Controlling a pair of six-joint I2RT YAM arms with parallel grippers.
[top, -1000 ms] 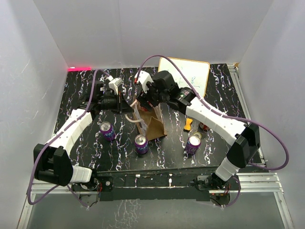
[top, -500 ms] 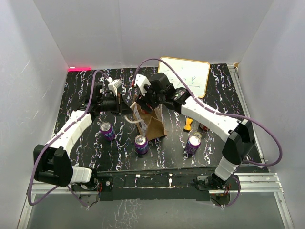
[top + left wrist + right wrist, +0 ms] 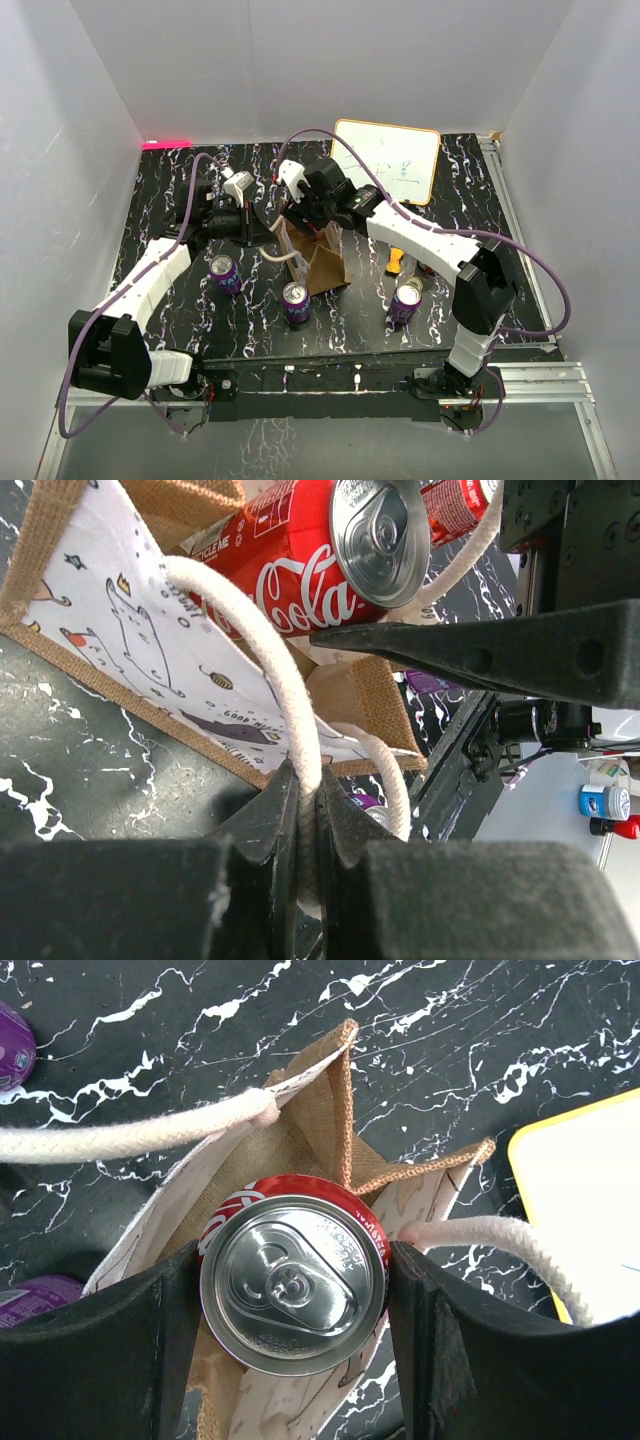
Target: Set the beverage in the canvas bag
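Clamped shut on a silver-topped red cola can (image 3: pixel 290 1250), my right gripper (image 3: pixel 292 1305) has one black finger (image 3: pixel 130 1340) pressed to each side of it. My left gripper (image 3: pixel 308 800) is pinched tight on a cream rope handle (image 3: pixel 255 640) and on nothing else. Both grippers meet over the middle of the black, white-veined marbled tabletop (image 3: pixel 470 185). A yellow-framed rectangular whiteboard (image 3: pixel 390 160) sits at the table's far edge, right of centre. Near the centre stands the small boxy tan-brown canvas bag (image 3: pixel 322 268), upright and open-mouthed, its whitish side (image 3: pixel 130 650) printed with little cartoon figures. The handle I hold with my left gripper belongs to that side and bows in a slack curve between the bag and my gripper. The red cola can is in the bag's mouth: from my right wrist its round top is ringed by the burlap rim, and from my left wrist its lower part is past the rim while the top stands above it. The bag's second cream handle (image 3: pixel 500 1240) loops free just beside my right gripper's outer finger. Three purple drink cans stand on the tabletop nearer my bases: one (image 3: pixel 224 272) left of the bag, one (image 3: pixel 296 300) just in front of it, and one (image 3: pixel 405 300) well off to the right. Beside that last can lies a small orange object (image 3: pixel 396 262), and I cannot tell what it is.
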